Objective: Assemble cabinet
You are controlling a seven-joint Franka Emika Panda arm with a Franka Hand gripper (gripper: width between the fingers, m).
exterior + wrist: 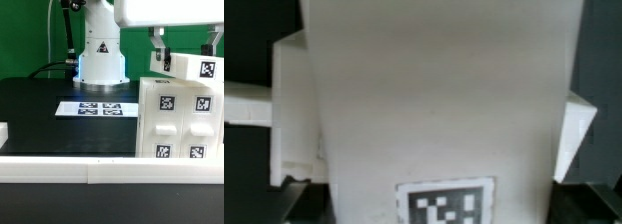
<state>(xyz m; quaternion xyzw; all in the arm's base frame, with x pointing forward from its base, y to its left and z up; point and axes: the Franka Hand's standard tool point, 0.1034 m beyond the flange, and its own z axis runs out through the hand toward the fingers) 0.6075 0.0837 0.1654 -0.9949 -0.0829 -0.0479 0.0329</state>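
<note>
The cabinet (180, 120), a large white box with tagged panels on its near face, stands on the black table at the exterior view's right. My gripper (187, 55) is right above it, its fingers on either side of a white tagged top panel (186, 68) that sits at the cabinet's top. In the wrist view this panel (429, 100) fills the picture, with a marker tag (445, 203) on it. The dark fingers (292, 198) press against its two sides. I cannot tell whether the panel rests on the cabinet or hangs just above it.
The white robot base (100, 55) stands at the back middle, with cables behind it. The marker board (97, 107) lies flat in front of it. A white rail (60, 160) runs along the table's front edge. A small white block (3, 132) shows at the exterior view's left edge.
</note>
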